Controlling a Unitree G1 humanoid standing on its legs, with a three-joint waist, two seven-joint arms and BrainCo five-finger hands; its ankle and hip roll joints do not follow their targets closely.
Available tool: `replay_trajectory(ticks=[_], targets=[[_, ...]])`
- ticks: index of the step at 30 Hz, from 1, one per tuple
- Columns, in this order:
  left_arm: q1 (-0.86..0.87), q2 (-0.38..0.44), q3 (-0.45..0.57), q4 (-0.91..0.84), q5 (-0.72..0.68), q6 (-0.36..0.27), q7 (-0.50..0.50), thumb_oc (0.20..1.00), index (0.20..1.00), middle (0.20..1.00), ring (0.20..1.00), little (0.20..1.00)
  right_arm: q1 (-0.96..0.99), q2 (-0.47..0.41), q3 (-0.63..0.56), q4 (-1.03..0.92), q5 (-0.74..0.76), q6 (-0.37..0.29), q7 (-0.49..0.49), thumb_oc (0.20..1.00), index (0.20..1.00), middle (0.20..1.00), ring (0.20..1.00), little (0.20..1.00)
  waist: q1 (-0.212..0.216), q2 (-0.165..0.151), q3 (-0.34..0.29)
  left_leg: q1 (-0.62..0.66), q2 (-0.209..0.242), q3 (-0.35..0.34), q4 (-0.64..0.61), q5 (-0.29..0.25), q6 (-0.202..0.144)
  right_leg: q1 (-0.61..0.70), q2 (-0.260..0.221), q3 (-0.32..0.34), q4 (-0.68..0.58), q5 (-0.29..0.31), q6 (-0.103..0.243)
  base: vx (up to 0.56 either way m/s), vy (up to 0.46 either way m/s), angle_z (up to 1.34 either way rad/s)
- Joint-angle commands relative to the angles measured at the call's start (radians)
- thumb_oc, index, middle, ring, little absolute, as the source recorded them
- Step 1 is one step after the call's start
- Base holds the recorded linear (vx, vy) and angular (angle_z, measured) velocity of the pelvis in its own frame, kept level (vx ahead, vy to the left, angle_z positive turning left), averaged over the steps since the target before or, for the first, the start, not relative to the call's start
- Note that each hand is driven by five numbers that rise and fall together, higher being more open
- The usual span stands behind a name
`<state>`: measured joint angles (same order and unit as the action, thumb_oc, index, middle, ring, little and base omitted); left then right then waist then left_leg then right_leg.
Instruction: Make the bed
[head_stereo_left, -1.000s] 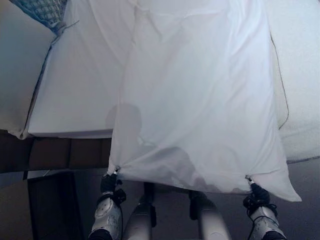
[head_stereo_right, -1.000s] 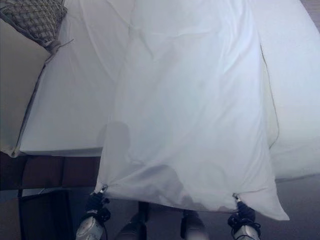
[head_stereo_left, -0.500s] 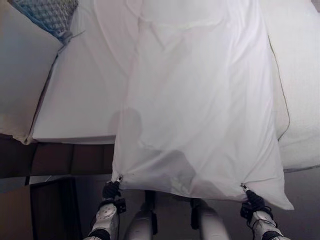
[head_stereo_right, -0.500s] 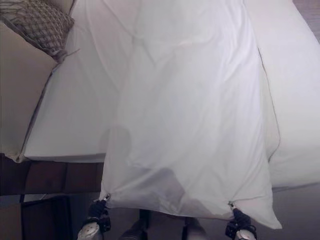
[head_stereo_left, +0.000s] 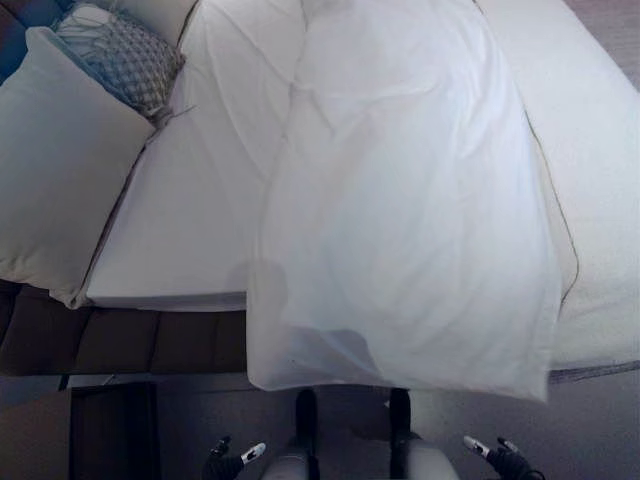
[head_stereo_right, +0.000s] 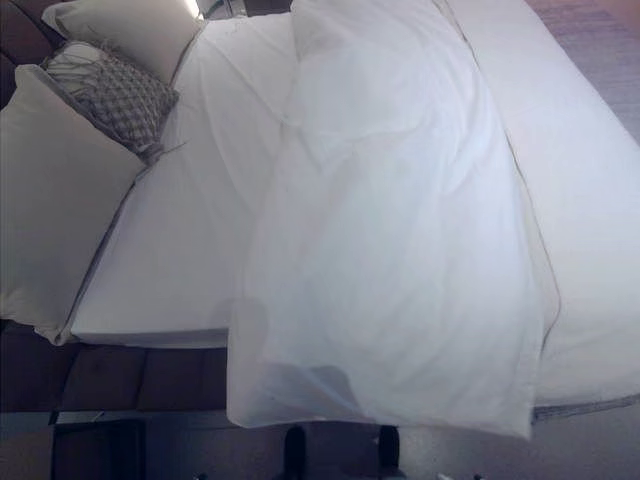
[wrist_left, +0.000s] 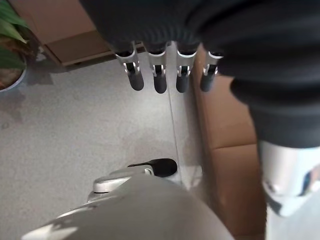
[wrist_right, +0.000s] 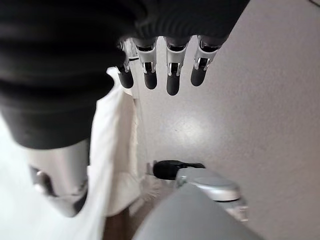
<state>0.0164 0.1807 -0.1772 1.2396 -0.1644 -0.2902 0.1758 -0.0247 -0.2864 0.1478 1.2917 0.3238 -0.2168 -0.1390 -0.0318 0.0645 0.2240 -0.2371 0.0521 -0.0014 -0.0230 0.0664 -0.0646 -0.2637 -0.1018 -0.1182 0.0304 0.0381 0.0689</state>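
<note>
A long white sheet (head_stereo_left: 400, 220) lies down the middle of the bed, and its near end hangs loose over the mattress (head_stereo_left: 190, 200) edge. Below that hanging end, my left hand (head_stereo_left: 225, 462) and my right hand (head_stereo_left: 505, 460) sit low above the floor, apart from the cloth. In the left wrist view the fingers (wrist_left: 160, 75) are straight over the grey floor and hold nothing. In the right wrist view the fingers (wrist_right: 172, 75) are also straight and empty, with the hanging sheet (wrist_right: 115, 150) beside them.
A big white pillow (head_stereo_left: 55, 190) and a patterned cushion (head_stereo_left: 125, 60) lie at the bed's left end. A cream cover (head_stereo_left: 600, 200) lies on the right part. The dark bed base (head_stereo_left: 150, 340) and a dark box (head_stereo_left: 110, 430) stand at lower left. A cardboard box (wrist_left: 225, 125) and a plant (wrist_left: 10, 55) are nearby.
Both hands have let go of the sheet's near corners and dropped lower. The sheet's end now hangs free. The camera has tilted up, showing more of the bed.
</note>
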Motion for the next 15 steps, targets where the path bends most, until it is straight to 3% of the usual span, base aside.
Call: replay_trajectory(ticks=[1, 6, 12, 15], targets=[[0.011, 0.056, -0.042, -0.048, 0.065, -0.033, -0.033, 1.000, 1.000, 1.000, 1.000, 1.000, 0.037, -0.009, 0.048, -0.088, -0.080, -0.016, 0.003, 1.000, 1.000, 1.000, 1.000, 1.000, 0.026, -0.069, 0.012, -0.023, -0.024, -0.001, 0.036, -0.021, 0.006, 0.004, -0.093, 0.035, -0.029, 0.071, 0.094, 0.00, 0.000, 0.00], [-0.027, 0.131, -0.096, -0.225, 0.002, -0.073, -0.091, 1.000, 1.000, 1.000, 1.000, 1.000, 0.005, -0.051, 0.054, -0.264, -0.029, -0.056, 0.017, 1.000, 1.000, 1.000, 1.000, 1.000, 0.015, -0.067, 0.017, -0.025, -0.021, -0.001, 0.035, -0.020, 0.004, -0.003, -0.093, 0.034, -0.022, 0.065, 0.096, 0.00, 0.000, 0.00], [-0.159, 0.202, -0.226, -0.438, -0.051, -0.125, -0.149, 1.000, 1.000, 1.000, 1.000, 1.000, -0.079, -0.119, 0.129, -0.551, -0.006, -0.106, 0.045, 1.000, 1.000, 1.000, 1.000, 1.000, 0.003, -0.077, 0.036, -0.053, -0.024, 0.016, 0.049, -0.022, 0.004, -0.041, -0.092, 0.060, -0.015, 0.073, 0.099, -0.05, 0.013, -0.05], [-0.267, 0.217, -0.312, -0.510, -0.083, -0.130, -0.190, 1.000, 1.000, 1.000, 1.000, 1.000, -0.168, -0.147, 0.180, -0.597, 0.031, -0.118, 0.070, 1.000, 1.000, 1.000, 1.000, 1.000, -0.001, -0.078, 0.057, -0.074, -0.028, 0.021, 0.061, -0.023, 0.005, -0.067, -0.090, 0.068, -0.001, 0.072, 0.097, -0.06, 0.008, -0.15]])
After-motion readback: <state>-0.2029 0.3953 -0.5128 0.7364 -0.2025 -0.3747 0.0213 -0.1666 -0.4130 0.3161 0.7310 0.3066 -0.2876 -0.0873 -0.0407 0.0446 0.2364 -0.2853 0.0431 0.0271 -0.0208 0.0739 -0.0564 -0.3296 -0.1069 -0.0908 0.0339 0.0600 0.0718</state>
